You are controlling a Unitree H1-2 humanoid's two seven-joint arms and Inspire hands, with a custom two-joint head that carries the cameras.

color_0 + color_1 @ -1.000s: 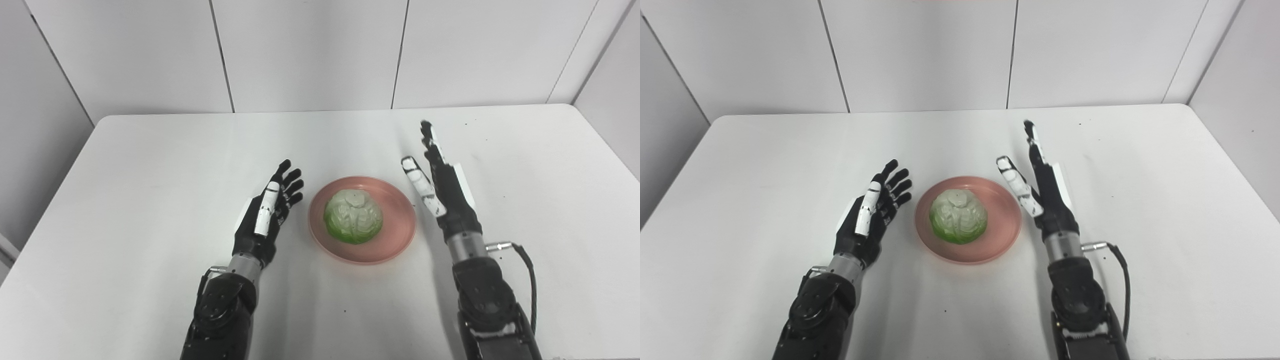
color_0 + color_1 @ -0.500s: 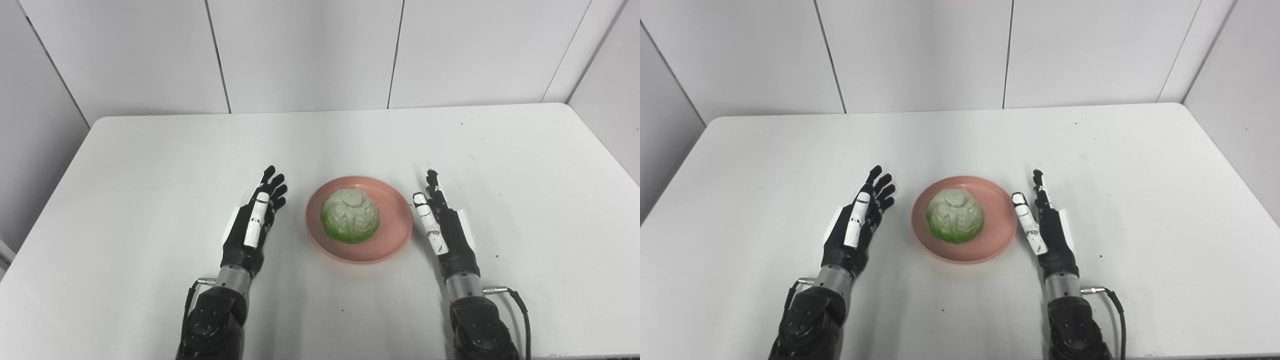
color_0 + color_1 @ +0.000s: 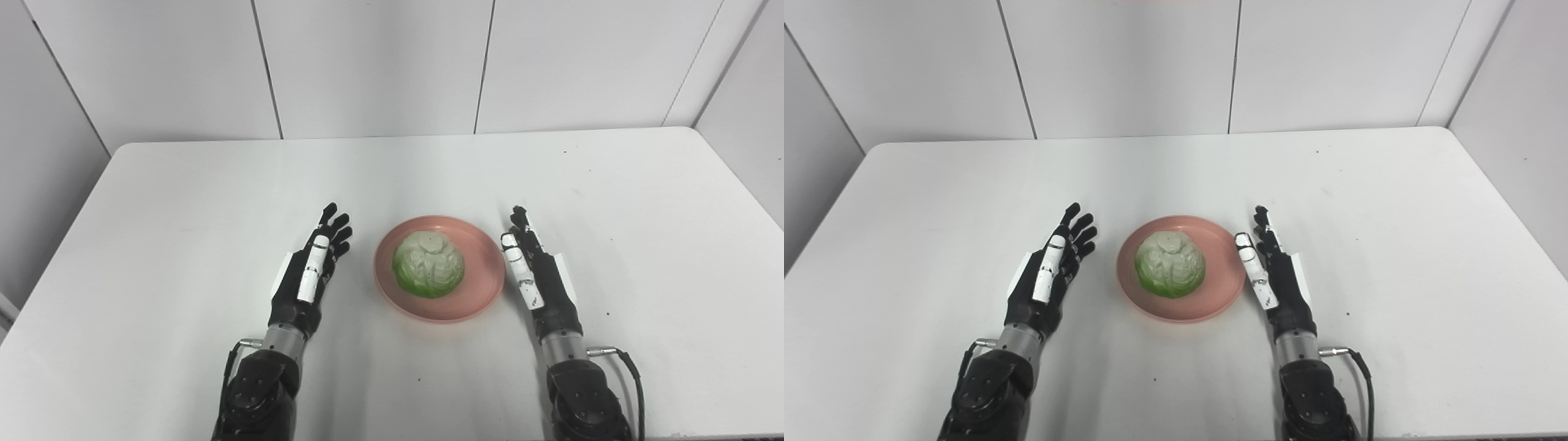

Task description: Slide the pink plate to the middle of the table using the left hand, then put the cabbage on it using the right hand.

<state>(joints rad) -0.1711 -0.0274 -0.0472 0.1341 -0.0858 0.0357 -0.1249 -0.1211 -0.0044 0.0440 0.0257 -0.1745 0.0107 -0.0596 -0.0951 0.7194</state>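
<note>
The pink plate (image 3: 484, 288) lies near the middle of the white table, and a pale green cabbage (image 3: 428, 264) rests on it. My left hand (image 3: 309, 272) lies to the left of the plate, open, fingers stretched forward, holding nothing. My right hand (image 3: 539, 275) stands just right of the plate's rim, open with fingers straight, a small gap from the plate. Neither hand touches the cabbage.
The white table (image 3: 184, 184) runs to grey wall panels at the back and on both sides. A black cable (image 3: 631, 373) hangs off my right wrist near the front edge.
Over the last second both hands drew back toward me and lowered, the right one much farther. In the last half second the right hand crept slightly left. Plate and cabbage stayed put.
</note>
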